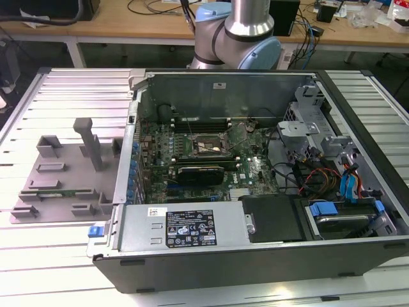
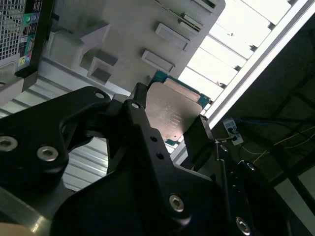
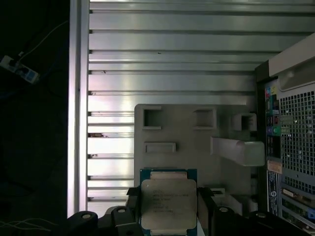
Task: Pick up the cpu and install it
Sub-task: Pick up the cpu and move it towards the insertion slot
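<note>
Aluminium slats are forming the worktop (image 1: 64, 275), and on it the open computer case (image 1: 255, 275) is lying on its side, with the arm (image 1: 246, 25) rising at its far edge. To the exterior view's left of the case, the grey tray (image 1: 70, 167) is sitting on the slats. Inside the case the motherboard (image 1: 249, 173) is carrying the black socket (image 1: 206, 146).

The hand (image 2: 171, 110) is gripping the cpu (image 3: 168, 204) by two opposite edges, holding it in the air well above the tray and away from the case.

The likely trouble, as I judge it, is starting with that thin edge grip: the chip could be slipping or tilting between the black fingers (image 2: 140, 105) during travel. The case wall is standing between tray and socket, so a low path could be knocking the chip against it. At the socket, a crooked or offset placement could be damaging the contacts.

The exterior view is giving the socket, the board and the case layout. Both wrist views are giving the grip itself and the chip's metal top plate.
</note>
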`<control>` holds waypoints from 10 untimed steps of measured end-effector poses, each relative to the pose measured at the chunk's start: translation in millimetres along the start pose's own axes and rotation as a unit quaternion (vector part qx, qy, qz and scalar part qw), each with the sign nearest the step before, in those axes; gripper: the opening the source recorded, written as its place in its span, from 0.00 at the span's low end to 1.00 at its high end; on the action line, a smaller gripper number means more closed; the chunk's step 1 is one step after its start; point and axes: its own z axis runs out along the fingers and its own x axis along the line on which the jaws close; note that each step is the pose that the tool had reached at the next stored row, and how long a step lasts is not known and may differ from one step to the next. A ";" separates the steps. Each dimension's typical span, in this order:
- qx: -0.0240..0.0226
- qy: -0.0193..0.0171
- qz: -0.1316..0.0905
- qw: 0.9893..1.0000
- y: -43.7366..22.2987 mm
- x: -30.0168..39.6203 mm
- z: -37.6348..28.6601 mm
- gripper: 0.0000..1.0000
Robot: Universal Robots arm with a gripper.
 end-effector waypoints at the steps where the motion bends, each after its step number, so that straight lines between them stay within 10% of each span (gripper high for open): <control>1: 0.000 0.000 0.000 1.000 0.2 -0.1 -3.3 0.55; 4: 0.000 0.000 0.000 1.000 0.7 -0.3 -14.4 0.55; 10: 0.000 0.000 0.000 1.000 0.9 -0.5 -16.1 0.55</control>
